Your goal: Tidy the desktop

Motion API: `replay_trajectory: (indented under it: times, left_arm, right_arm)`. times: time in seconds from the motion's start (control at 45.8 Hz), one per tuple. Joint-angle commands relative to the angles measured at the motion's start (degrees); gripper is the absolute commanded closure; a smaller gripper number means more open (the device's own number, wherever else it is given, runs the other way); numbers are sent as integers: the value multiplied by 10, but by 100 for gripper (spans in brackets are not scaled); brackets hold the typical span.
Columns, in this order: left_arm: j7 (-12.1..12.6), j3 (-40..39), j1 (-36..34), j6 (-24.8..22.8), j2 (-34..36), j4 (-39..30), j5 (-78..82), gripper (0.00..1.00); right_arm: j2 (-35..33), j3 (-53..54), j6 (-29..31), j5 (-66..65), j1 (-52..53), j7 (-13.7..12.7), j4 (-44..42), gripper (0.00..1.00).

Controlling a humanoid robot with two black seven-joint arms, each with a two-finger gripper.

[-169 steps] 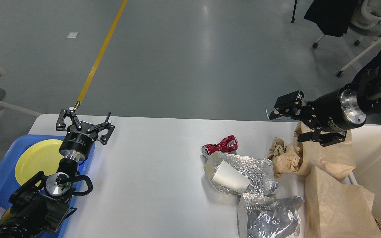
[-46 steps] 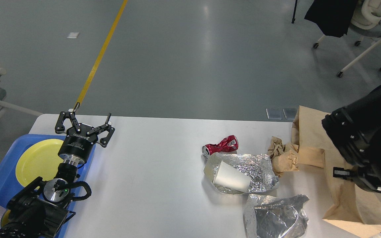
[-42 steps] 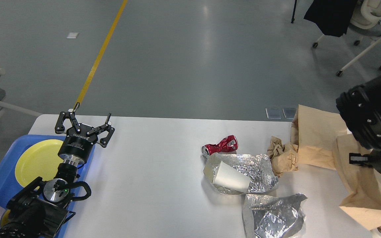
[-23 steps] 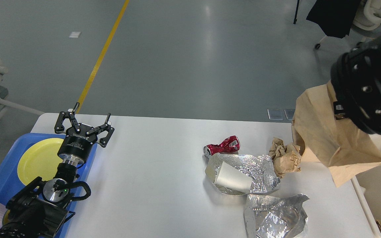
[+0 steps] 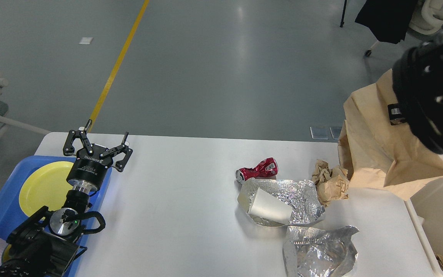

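head view: two crinkled silver foil sheets point(image 5: 319, 250), one crushed red can point(image 5: 257, 170) and one white paper cup point(image 5: 269, 207) are seen on the smooth white desktop point(image 5: 175, 215). the left gripper point(image 5: 97, 143) is spread wide and empty. the right gripper is closed on the creased brown paper bag point(image 5: 375, 154), holding it up off the desktop.

A: Where does the camera sit?
B: On the robot's head, high up, looking forward and down over the bench point(image 5: 175, 200).
A: How near?
B: Near enough that the right arm point(image 5: 433, 100) looms large at the right edge; the left arm point(image 5: 48, 238) enters bottom left.
A: And beyond?
B: Grey floor point(image 5: 221, 69) fills the upper half. Only one view.
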Motion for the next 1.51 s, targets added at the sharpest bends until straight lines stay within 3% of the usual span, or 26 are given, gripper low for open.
replay_trajectory:
  times: [0.0, 0.109, 0.524, 0.634, 0.765, 0.896, 1.07, 1.42, 1.442, 1.464, 1.486]
  left_arm:
    - [0, 0, 0, 0, 0, 0, 0, 0]
    - [0, 0, 0, 0, 0, -1, 0, 0]
    - [0, 0, 0, 0, 0, 0, 0, 0]
    - [0, 0, 0, 0, 0, 0, 0, 0]
    - [-1, 0, 0, 0, 0, 0, 0, 0]
    - [-1, 0, 0, 0, 0, 0, 0, 0]
    - [-1, 0, 0, 0, 0, 0, 0, 0]
    - [-1, 0, -1, 0, 0, 0, 0, 0]
    - [0, 0, -1, 0, 0, 0, 0, 0]
    - [-1, 0, 0, 0, 0, 0, 0, 0]
    - [0, 0, 0, 0, 0, 0, 0, 0]
  right_arm:
    - [-31, 0, -9, 7, -53, 0, -34, 100]
    - [-83, 0, -26, 54, -134, 0, -96, 100]
    - [-286, 0, -94, 236, -416, -112, -287, 100]
    - [-294, 0, -125, 339, -524, -149, -320, 100]
    - [-294, 0, -154, 436, -621, -156, -364, 100]
    - [-294, 0, -172, 455, -666, -177, -394, 100]
    - [-294, 21, -228, 455, -700, -235, -418, 100]
    - [-305, 54, -266, 456, -739, -262, -460, 100]
    - [-307, 57, -265, 455, -737, -262, -462, 70]
    - [-307, 62, -265, 455, -737, -262, -462, 15]
    - [-307, 65, -265, 454, -737, -263, -463, 0]
